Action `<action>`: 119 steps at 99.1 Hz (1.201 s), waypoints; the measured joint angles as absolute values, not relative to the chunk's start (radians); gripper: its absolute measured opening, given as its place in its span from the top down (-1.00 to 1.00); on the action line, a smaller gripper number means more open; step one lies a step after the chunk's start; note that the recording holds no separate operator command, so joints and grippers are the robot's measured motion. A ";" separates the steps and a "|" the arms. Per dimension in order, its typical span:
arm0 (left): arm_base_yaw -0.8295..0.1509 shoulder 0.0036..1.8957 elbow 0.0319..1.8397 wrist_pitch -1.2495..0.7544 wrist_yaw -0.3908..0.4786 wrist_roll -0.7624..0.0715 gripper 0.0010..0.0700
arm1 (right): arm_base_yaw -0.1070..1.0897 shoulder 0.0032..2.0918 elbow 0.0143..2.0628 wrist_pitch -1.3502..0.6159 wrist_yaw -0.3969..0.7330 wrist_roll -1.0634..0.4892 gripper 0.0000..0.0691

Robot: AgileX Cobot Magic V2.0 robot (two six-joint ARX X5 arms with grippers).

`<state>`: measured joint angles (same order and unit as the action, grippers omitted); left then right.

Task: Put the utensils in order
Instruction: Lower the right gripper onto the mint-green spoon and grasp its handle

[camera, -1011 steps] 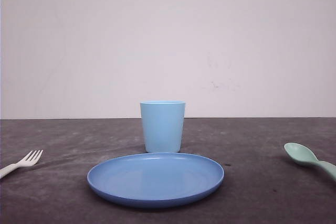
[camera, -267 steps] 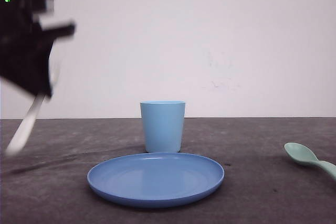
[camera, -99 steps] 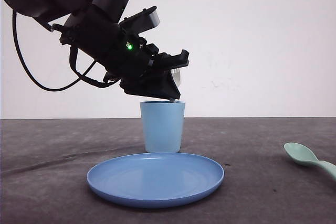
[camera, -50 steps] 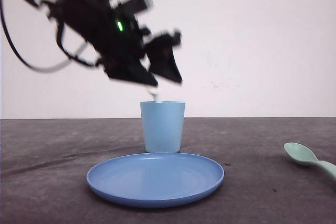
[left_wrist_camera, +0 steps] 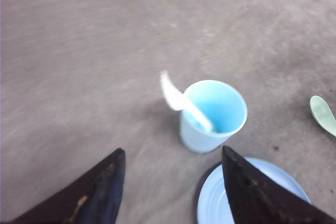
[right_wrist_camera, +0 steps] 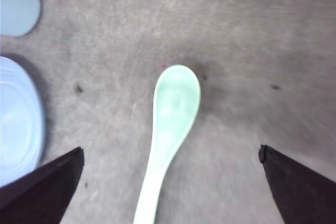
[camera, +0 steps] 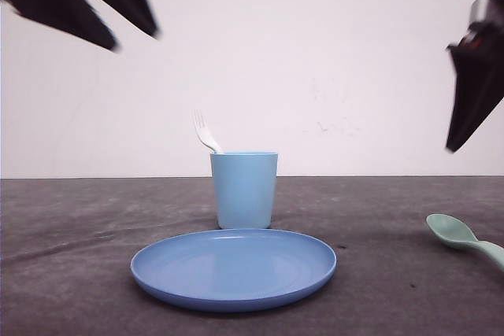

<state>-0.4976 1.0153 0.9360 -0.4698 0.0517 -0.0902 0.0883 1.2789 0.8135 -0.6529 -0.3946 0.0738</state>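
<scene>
The fork stands in the cup, handle down inside and tines leaning out over the rim on the robot's left. The spoon lies flat on the table at the far right, well apart from the plate, bowl toward the cup and handle running off the frame edge.

So the spoon looks like the step in hand. The right gripper hangs above it with fingers spread wide and nothing between them; the left gripper is also spread and empty, high up on the left. To do it well, the right arm should probably come straight down, centred over the handle just below the bowl, with the fingers crossing the handle rather than lying along it. A thin, flat spoon on a hard table may skid or tip, so the close should be low and slow.

The right wrist view shows the spoon's handle lying between the two fingers, lined up already, which the front view cannot tell. The left wrist view looks into the cup and shows the fork resting slantwise across its inside; from the front, just the tines rise above the rim
</scene>
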 joint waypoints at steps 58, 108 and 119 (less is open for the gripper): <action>-0.397 0.628 0.936 -0.731 0.051 -0.105 0.01 | 0.212 1.502 0.813 -0.451 -0.385 0.076 -0.60; -0.397 0.615 0.936 -0.793 0.051 -0.121 0.01 | 0.236 1.539 0.813 -0.414 -0.336 0.095 0.05; -0.397 0.615 0.936 -0.793 0.051 -0.121 0.01 | 0.236 1.540 0.813 -0.431 -0.336 0.095 0.36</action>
